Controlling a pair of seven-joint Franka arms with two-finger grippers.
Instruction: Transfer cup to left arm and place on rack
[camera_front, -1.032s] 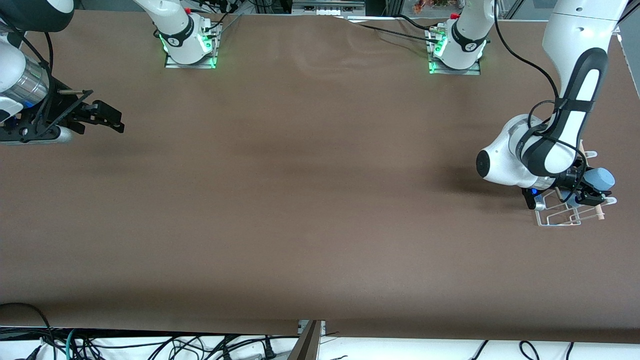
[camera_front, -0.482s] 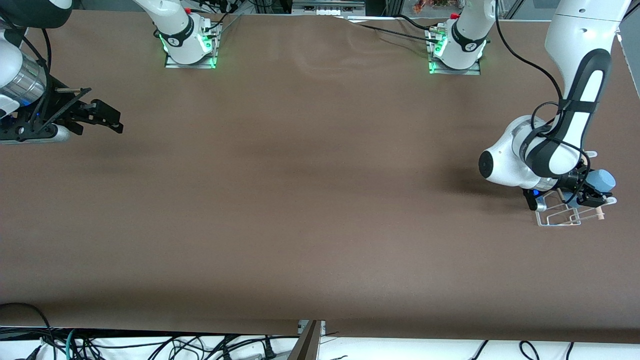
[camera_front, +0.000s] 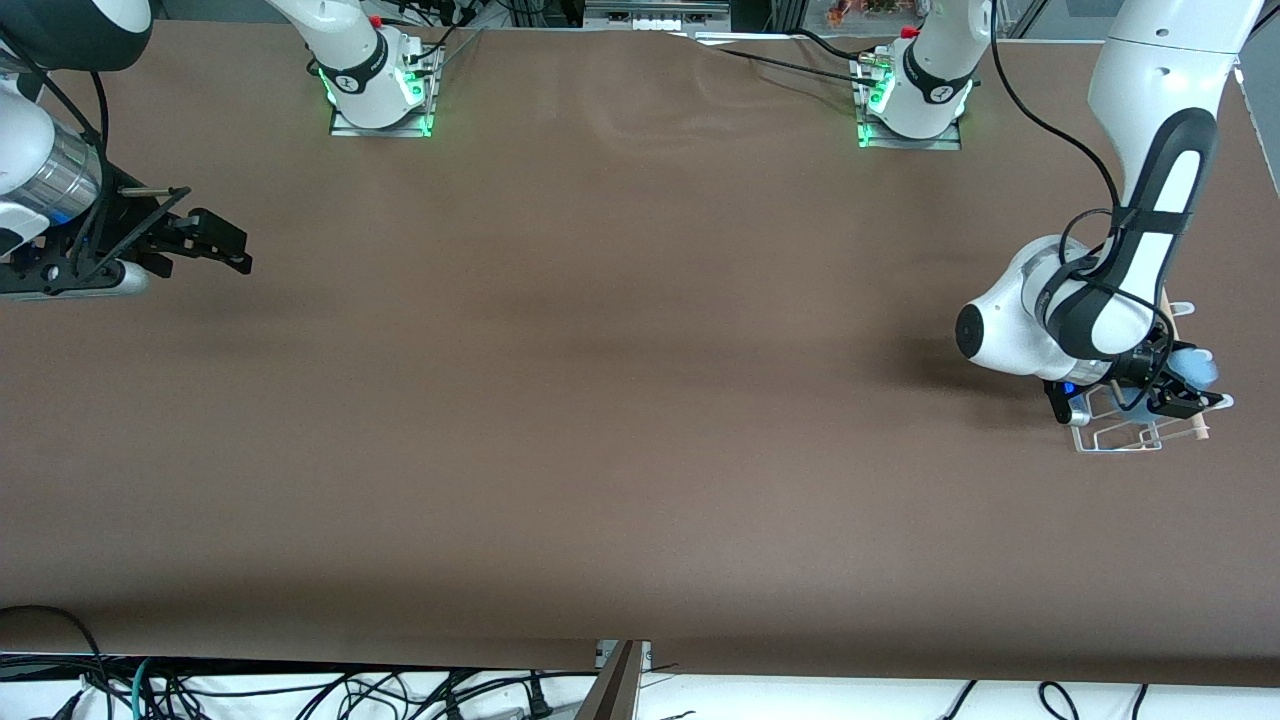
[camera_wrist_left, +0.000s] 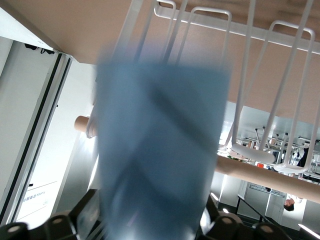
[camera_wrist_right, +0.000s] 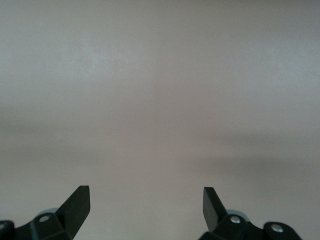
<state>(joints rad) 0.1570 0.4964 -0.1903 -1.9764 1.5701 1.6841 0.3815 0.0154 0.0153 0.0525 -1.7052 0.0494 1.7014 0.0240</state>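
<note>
Over the last second you could see the cup (camera_front: 1196, 366) sink lower against the rack (camera_front: 1140, 425): earlier it showed as a clear, full blue shape above the wires, and at this moment only a small blurred part of it showed past the wrist of the left arm (camera_front: 1150, 200). The left gripper (camera_front: 1180, 398) had stayed at about the same height, over the end of the rack that lies at the left arm's end of the worktop (camera_front: 620, 400). I judged from this that the handover was already done and the placing step was nearly finished, and the release was under way.

In the left wrist view the cup (camera_wrist_left: 160, 150) filled most of the picture, and the left gripper (camera_wrist_left: 150, 227) was letting go of it (the dark fingers showed only at the bottom of the view). The white wire loops of the rack (camera_wrist_left: 250, 80) and its wooden dowel (camera_wrist_left: 260, 175) stood just beside the cup; whether the cup touched a prong, I could not tell.

The cup looked light blue, smooth and tapered, without handle, and its outline was smeared, so it was probably in motion.

The right gripper (camera_front: 215, 240) waited over the right arm's end of the worktop, its fingers (camera_wrist_right: 77, 205) spread wide and empty.
</note>
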